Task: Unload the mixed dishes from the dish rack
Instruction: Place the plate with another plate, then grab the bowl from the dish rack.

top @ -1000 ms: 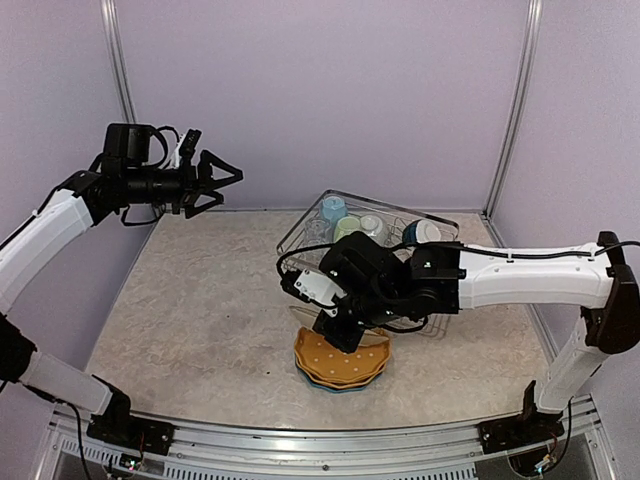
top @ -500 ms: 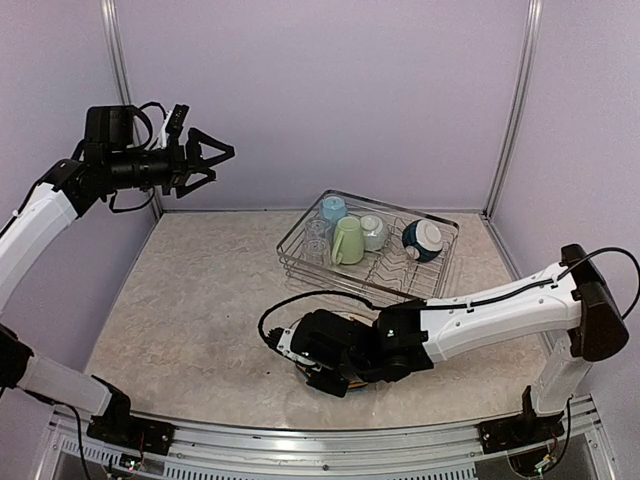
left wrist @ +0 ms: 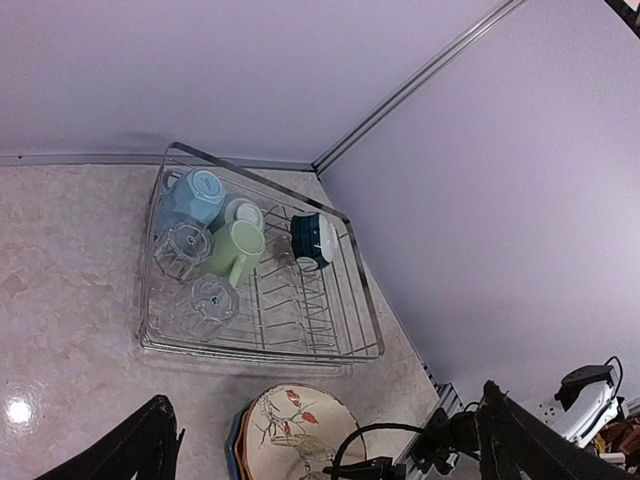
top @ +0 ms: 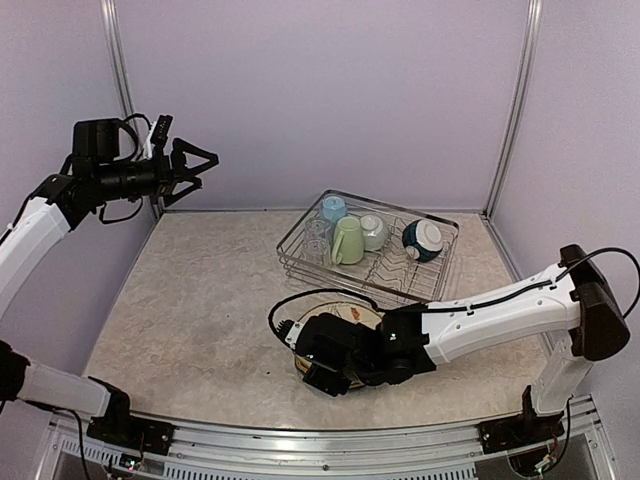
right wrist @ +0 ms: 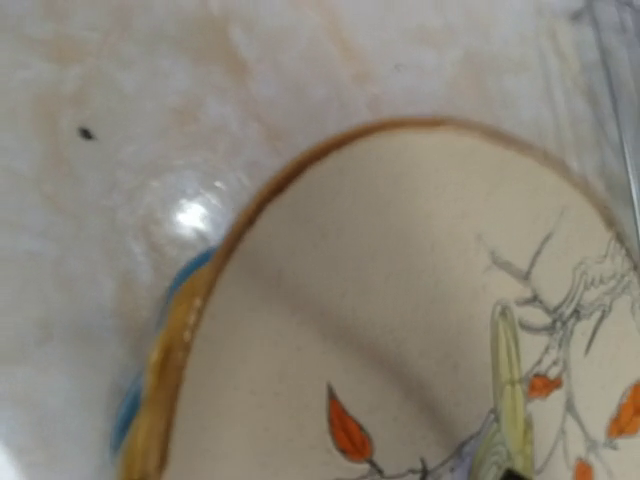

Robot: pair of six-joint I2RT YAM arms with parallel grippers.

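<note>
The left claw point(top: 200, 170) is hanging wide apart, upper left. The right claw point(top: 325, 375) is hovering over the smooth bird plate point(right wrist: 400, 300); I cannot tell its opening.

**Three plates stacked flat; mugs, glasses and a bowl in the rack**

A cream bird-print plate point(right wrist: 400, 300) lies flat directly beneath the jaws of the right gripper point(top: 327, 368). It tops a yellow-orange plate point(right wrist: 165, 380) and a blue plate point(right wrist: 125, 415). Beyond the jaws, the silver wire dish rack point(left wrist: 300, 315) holds a pale green mug point(left wrist: 235, 247), a light blue mug point(left wrist: 193, 197), two clear glasses point(left wrist: 183, 248) and a dark bowl point(left wrist: 313, 240) tilted on edge.
</note>
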